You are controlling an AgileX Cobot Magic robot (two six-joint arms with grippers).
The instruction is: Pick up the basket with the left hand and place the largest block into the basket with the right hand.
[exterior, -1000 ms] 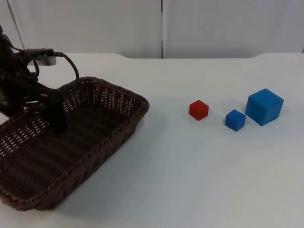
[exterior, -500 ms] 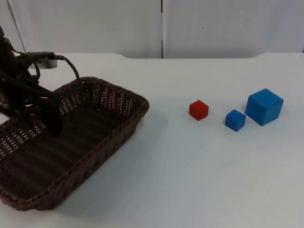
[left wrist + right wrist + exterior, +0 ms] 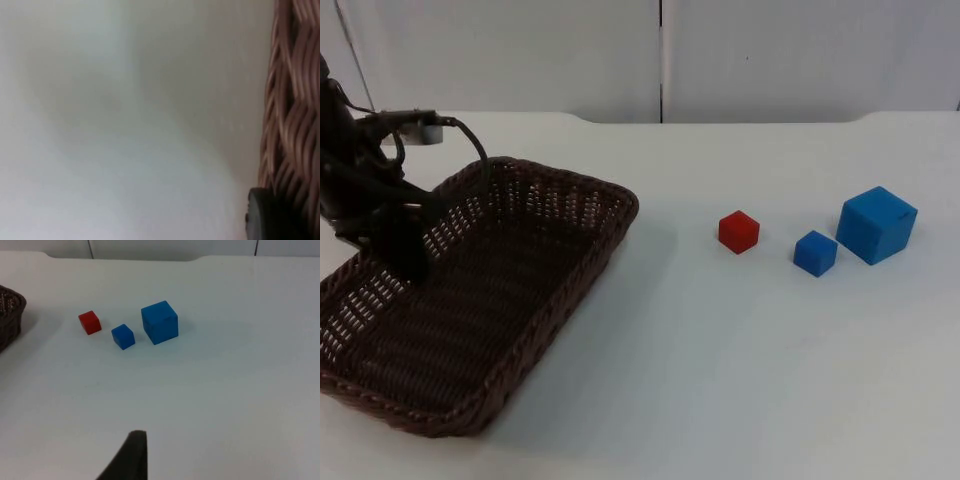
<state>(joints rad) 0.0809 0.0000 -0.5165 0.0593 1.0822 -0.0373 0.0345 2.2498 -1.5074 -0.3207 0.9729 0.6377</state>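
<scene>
Item one: the basket (image 3: 490, 300), dark brown wicker, oblong. I see it at the left of the white table (image 3: 720, 370), its near end low and its far end raised, so it sits tilted.

Item two: the left gripper (image 3: 405, 255). It reaches down over the basket's left rim, fingers clenched on that wall, one inside and one outside as far as I can judge from the top view. In the left wrist view I make out the woven rim (image 3: 292, 110) close up, with a black fingertip (image 3: 265, 215) against it.

Item three: the large blue block (image 3: 876, 225), at the right of the table, resting flat, untouched. I also see it from the right wrist (image 3: 159, 322).

Item four: the small blue block (image 3: 815, 252), just beside the large one, toward the basket.

Item five: the red block (image 3: 738, 231), near the small blue one, apart from it.

Item six: the right gripper (image 3: 131, 455). It waits well back from the blocks; I cannot tell how its fingers stand.
</scene>
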